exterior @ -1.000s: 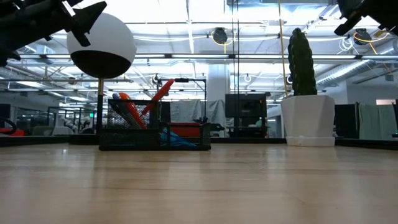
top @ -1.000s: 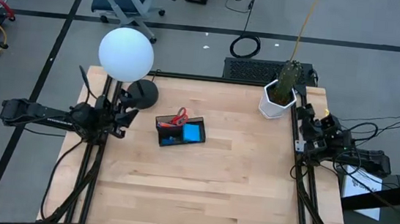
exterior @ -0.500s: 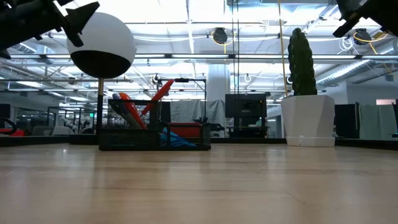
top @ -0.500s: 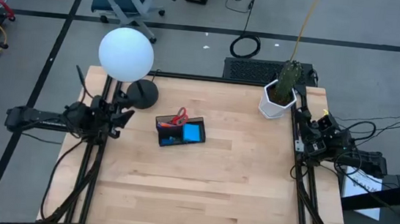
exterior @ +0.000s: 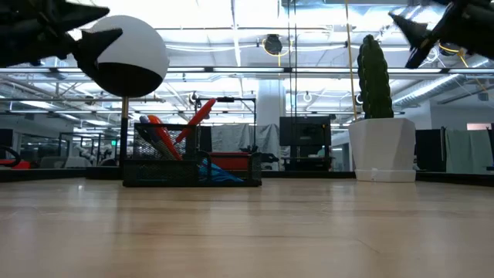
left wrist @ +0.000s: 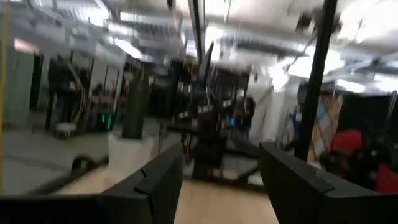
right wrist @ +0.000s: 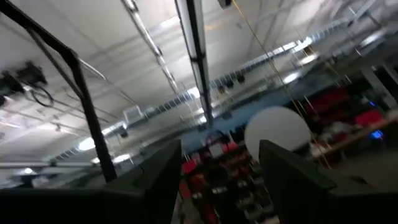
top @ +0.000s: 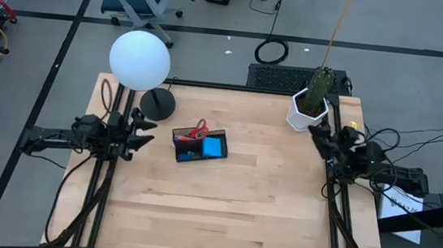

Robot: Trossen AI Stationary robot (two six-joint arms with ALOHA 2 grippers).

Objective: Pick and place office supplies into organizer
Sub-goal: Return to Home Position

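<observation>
**Left gripper (top: 146, 131) and right gripper (top: 316, 136) both hang open, tray between them already filled**

Left gripper sits over the table's left edge, fingers apart with nothing between them; its wrist view shows a clear gap. The right gripper, just beside the white plant pot (top: 306, 113) at the right edge, is likewise spread and empty. Both are lifted well off the wooden table (top: 221, 213).

The black organizer (top: 194, 155) lies toward the table's middle, between the two arms, and the left gripper is clearly the nearer one. Its fingers point roughly at the tray's short end. The tray's long axis runs across the table from arm to arm, slightly skewed.

Red-handled scissors (top: 198, 128) lean out over the far rim, handles up. The blue notepad (top: 213, 147) lies flat in the compartment on the right arm's side. In the low view an orange pen (exterior: 158, 130) slants up beside the scissors. I see no supplies loose on the tabletop, so the sorting looks finished and only parking the arms remains.

A globe lamp (top: 140, 59) stands behind the left gripper. No brand, label or writing is readable anywhere.
</observation>
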